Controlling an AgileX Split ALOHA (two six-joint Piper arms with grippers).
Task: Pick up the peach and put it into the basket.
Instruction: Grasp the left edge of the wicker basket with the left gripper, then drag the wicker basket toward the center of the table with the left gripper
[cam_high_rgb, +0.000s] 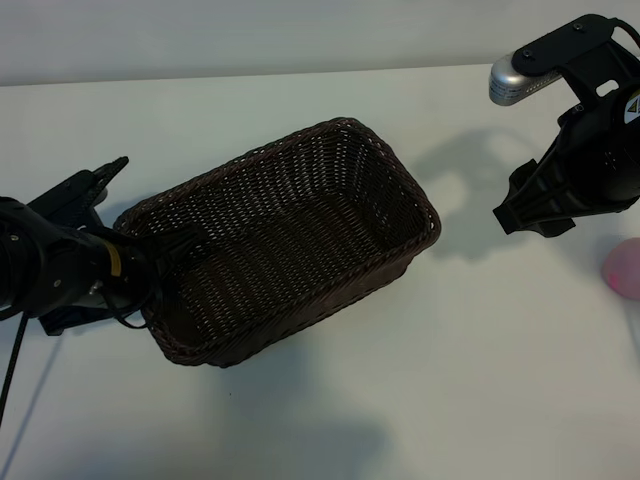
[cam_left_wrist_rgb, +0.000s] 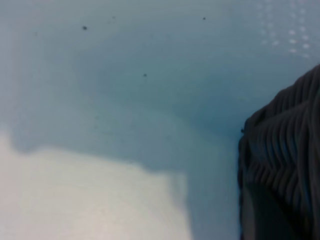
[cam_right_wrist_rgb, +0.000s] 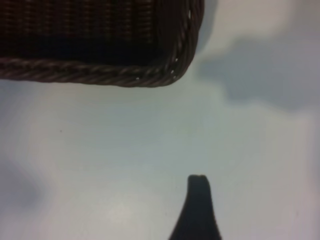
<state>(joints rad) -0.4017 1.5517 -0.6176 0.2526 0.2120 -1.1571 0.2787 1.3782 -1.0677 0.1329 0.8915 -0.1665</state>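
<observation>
While both arms hang over the table (cam_high_rgb: 330, 420), the count reads: 1 basket (cam_high_rgb: 290, 240), 1 peach (cam_high_rgb: 625, 268), 2 grippers, nothing else loose on the surface.

Basket: dark-brown woven wicker, rectangular with rounded corners and a braided rim, sitting diagonally near the middle of the table, nothing inside it.

Peach: pale pink, lying on the table at the right edge of the exterior view, partly cut off by the frame, well apart from the basket and outside it.

Left gripper (cam_high_rgb: 172, 252): at the basket's left short end, jaws pinched on the braided rim there. The left wrist view shows only a slice of wicker wall against the table and a dark finger at the bottom right.

Right gripper (cam_high_rgb: 515, 210): raised above the table, right of the basket and just above-left of the peach in the exterior view; jaws spread, holding nothing. 1 dark fingertip (cam_right_wrist_rgb: 199, 187) shows in the right wrist view, with a basket corner beyond it.

Surface: plain white matte tabletop, soft shadows under the basket and both arms. Room: a pale grey-white wall (cam_high_rgb: 250, 30) runs along the far table edge
</observation>
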